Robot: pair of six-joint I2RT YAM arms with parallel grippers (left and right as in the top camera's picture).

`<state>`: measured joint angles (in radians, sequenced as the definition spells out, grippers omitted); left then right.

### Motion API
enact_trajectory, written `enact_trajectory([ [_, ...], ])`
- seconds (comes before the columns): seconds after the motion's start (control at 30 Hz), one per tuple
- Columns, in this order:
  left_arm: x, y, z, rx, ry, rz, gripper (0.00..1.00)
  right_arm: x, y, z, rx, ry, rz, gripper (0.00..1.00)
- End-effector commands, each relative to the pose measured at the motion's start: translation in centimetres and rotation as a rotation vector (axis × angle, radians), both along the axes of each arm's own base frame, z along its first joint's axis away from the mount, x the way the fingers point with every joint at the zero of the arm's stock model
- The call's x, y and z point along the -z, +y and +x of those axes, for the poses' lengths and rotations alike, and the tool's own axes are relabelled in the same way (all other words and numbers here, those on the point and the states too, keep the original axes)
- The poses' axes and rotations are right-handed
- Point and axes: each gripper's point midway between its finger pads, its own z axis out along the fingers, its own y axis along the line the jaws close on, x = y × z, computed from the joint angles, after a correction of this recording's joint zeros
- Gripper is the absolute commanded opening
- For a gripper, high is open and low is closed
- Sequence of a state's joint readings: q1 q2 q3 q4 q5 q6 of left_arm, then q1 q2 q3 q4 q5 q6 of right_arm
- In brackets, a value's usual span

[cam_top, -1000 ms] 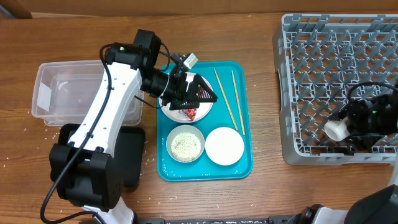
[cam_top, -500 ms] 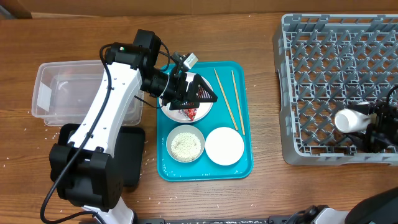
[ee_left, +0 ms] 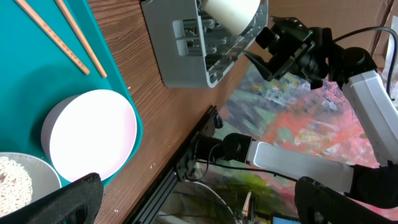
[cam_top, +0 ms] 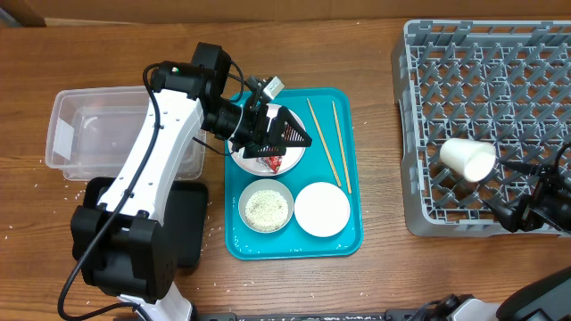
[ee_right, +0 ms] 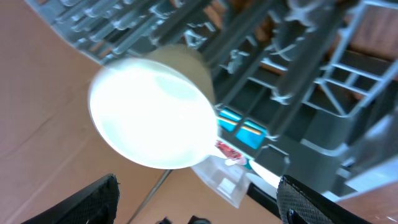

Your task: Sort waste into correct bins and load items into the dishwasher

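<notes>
The white cup (cam_top: pixel 467 159) lies on its side on the grey dish rack (cam_top: pixel 486 80), free of my right gripper (cam_top: pixel 508 187), which is open just to its right. In the right wrist view the cup (ee_right: pixel 152 115) sits beyond the open fingers (ee_right: pixel 196 199). My left gripper (cam_top: pixel 278 134) is open and hovers over the white plate (cam_top: pixel 245 160), which holds the red wrapper (cam_top: pixel 274 163). A bowl of rice (cam_top: pixel 266 207), an empty white bowl (cam_top: pixel 322 209) and two chopsticks (cam_top: pixel 326 143) lie on the teal tray (cam_top: pixel 352 236). The tissue is not visible.
The clear tub (cam_top: pixel 89 129) stands at the left and the black tray (cam_top: pixel 187 223) lies partly under my left arm. Loose rice grains dot the table near them. The left wrist view shows the empty bowl (ee_left: pixel 90 140), chopsticks (ee_left: pixel 62 31) and rack corner (ee_left: pixel 199 43).
My right gripper has let go of the cup and drawn back to the right. The cup now lies further left on the rack. My left arm has not moved.
</notes>
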<state>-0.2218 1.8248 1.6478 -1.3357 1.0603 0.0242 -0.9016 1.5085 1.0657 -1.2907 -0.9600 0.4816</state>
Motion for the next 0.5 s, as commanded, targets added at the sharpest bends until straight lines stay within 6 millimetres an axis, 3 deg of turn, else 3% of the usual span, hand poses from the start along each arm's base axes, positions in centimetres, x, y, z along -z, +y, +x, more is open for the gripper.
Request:
enact_trajectory([
  [0.0, -0.9, 0.0, -0.1, -0.006, -0.019, -0.003, 1.00, -3.0, 0.1, 1.5, -0.059, -0.243, -0.037, 0.83],
  [0.17, -0.9, -0.1, 0.2, -0.006, -0.034, -0.006, 1.00, -6.1, 0.7, 1.1, -0.278, -0.368, -0.318, 0.79],
  [0.3, -0.9, -0.1, 0.4, -0.006, -0.048, -0.010, 1.00, -9.5, 3.9, 1.4, -0.446, -0.476, -0.492, 0.62],
  [0.33, -0.9, -0.1, 0.4, -0.006, -0.048, -0.010, 1.00, -9.5, 6.1, 1.4, -0.557, -0.487, -0.578, 0.48],
  [0.37, -0.9, -0.1, 0.4, -0.005, -0.049, -0.009, 1.00, -8.6, 7.3, 1.4, -0.640, -0.426, -0.658, 0.44],
  [0.47, -0.9, -0.1, 0.5, -0.005, -0.054, -0.010, 1.00, -6.0, 7.1, 2.1, -0.693, -0.220, -0.830, 0.41],
])
